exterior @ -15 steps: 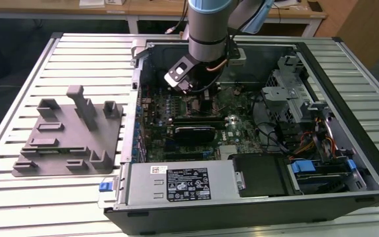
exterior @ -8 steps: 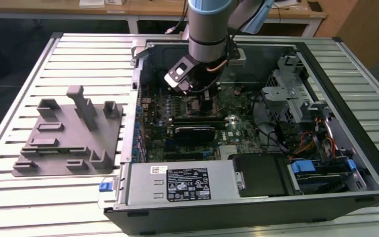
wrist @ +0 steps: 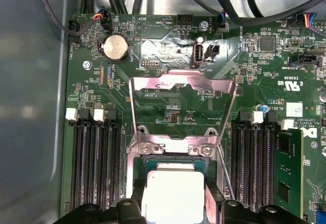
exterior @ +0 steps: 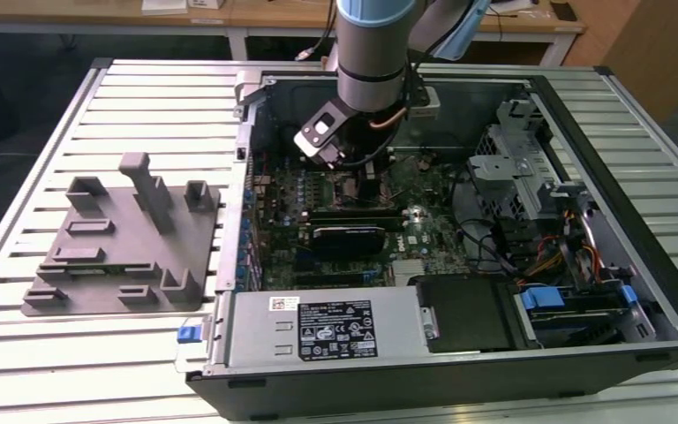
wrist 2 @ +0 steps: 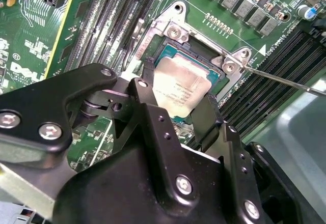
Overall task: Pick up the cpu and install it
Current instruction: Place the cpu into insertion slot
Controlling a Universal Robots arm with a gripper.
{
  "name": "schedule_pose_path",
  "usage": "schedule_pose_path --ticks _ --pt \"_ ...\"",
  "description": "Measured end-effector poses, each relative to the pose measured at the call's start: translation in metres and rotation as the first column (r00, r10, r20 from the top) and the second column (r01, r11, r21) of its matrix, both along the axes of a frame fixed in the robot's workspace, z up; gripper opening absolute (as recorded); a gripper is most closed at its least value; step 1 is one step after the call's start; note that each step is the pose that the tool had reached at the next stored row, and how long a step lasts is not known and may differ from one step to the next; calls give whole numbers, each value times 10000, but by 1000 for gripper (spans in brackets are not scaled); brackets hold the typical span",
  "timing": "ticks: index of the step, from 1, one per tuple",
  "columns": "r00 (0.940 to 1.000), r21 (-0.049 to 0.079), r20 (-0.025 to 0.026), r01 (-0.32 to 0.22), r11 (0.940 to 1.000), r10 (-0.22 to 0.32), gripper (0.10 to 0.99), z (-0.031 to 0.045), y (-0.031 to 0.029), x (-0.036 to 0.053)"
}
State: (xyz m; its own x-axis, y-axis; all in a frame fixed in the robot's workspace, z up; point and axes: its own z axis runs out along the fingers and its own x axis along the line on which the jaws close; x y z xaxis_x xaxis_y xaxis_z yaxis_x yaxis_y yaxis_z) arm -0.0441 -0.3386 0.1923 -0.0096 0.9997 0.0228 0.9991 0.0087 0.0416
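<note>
install part-way: entry

computer case (exterior: pixel 315 371), open; motherboard (wrist: pixel 168 46); socket (wrist 2: pixel 175 33), load plate (wrist: pixel 183 84) raised. my claw (wrist 2: pixel 175 102) clenched on the cpu (wrist: pixel 173 193) by its edges, chip lying in the socket. pickup done, i judge; letting go and latching left.

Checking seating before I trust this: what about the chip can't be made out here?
- Second wrist view: the gripper covers part of the chip, so whether it sits flat in the socket is unclear.
- First wrist view: the picture's edge cuts off the chip.
- Exterior view: the arm hides the socket.
</note>
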Motion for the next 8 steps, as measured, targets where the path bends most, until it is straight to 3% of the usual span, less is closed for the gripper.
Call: schedule_pose_path --ticks 8 --pt "10000 10 0 0 10000 0 537 -6 0 0"
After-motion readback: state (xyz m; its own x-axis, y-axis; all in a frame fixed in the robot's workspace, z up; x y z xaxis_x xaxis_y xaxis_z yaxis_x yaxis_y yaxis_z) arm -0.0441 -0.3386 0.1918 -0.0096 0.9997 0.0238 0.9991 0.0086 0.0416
